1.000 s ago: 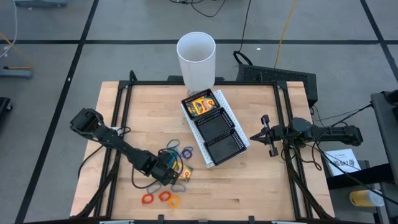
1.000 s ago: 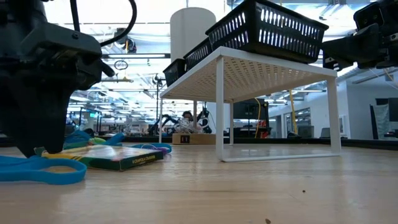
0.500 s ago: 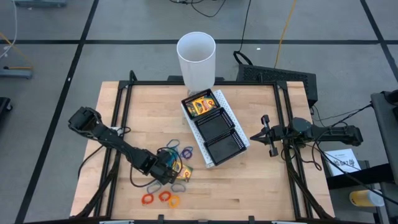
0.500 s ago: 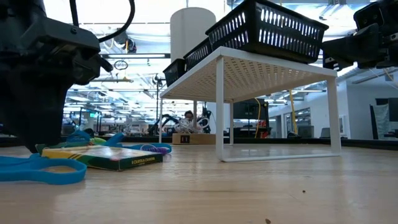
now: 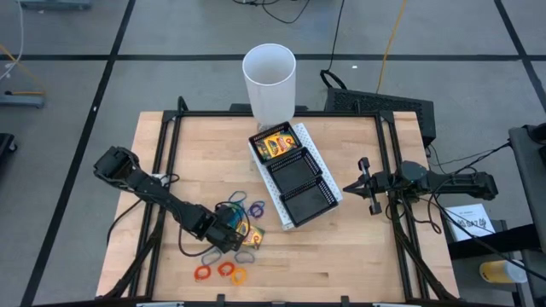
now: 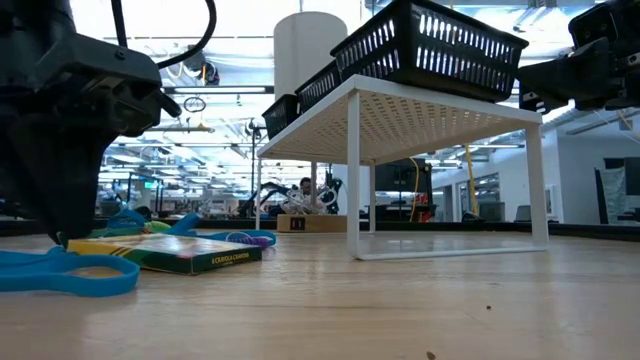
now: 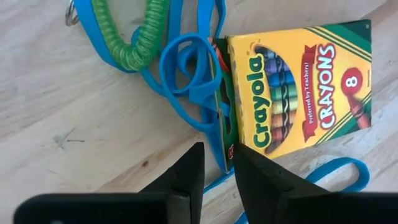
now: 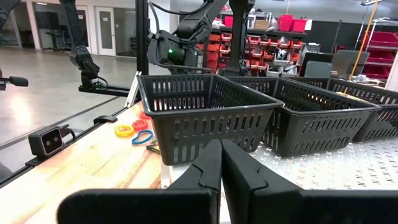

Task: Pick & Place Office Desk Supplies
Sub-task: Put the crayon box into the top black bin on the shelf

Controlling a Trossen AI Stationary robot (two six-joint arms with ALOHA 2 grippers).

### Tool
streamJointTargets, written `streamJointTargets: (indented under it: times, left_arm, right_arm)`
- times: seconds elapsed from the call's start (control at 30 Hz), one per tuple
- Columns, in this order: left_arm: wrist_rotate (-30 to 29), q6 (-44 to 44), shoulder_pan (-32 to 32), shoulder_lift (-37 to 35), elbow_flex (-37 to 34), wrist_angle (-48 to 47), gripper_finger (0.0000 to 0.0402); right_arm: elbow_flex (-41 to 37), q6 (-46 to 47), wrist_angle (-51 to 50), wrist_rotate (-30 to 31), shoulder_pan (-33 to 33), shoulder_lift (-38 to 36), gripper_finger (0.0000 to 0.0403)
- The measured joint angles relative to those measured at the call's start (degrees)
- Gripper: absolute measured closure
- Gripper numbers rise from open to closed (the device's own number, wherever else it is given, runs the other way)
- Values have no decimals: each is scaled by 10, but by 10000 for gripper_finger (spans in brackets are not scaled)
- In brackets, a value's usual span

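From above, the left claw (image 5: 229,233) is sitting low over the front-left part of the wooden worktop (image 5: 341,256), its tip among a cluster of rubber-band loops (image 5: 247,207) and right at a crayon box (image 5: 252,234) lying flat there; three more loops, red and orange (image 5: 219,271), are lying just in front of it. A black mesh tray (image 5: 294,175) is standing on a white rack mid-worktop, with another crayon box (image 5: 275,144) resting in its rear compartment, just in front of a tall white cup (image 5: 270,81). The right claw (image 5: 364,184) is hovering to the right of the tray, well apart from the supplies. From worktop height, the left arm is filling the left edge, standing over the flat crayon box (image 6: 165,252), with a blue loop (image 6: 65,272) lying in front of it and the tray (image 6: 430,45) sitting on the white rack (image 6: 400,110). In the left wrist view, the left claw (image 7: 217,171) is standing narrowly open, its two fingers (image 7: 186,180) straddling the edge of the crayon box (image 7: 298,87), which is lying beside blue loops (image 7: 186,68) and a green coil (image 7: 134,37); whether it is squeezing the box yet cannot be told. In the right wrist view, the right claw (image 8: 221,158) is staying fully closed on nothing, pointing toward the tray (image 8: 205,118).
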Motion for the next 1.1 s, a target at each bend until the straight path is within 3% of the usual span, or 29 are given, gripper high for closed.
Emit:
streamJointTargets:
  times: [1.1]
  left_arm:
    - [-17, 3, -2, 0, 0, 6, 312]
  right_arm:
    - [0, 0, 0, 0, 0, 0, 403]
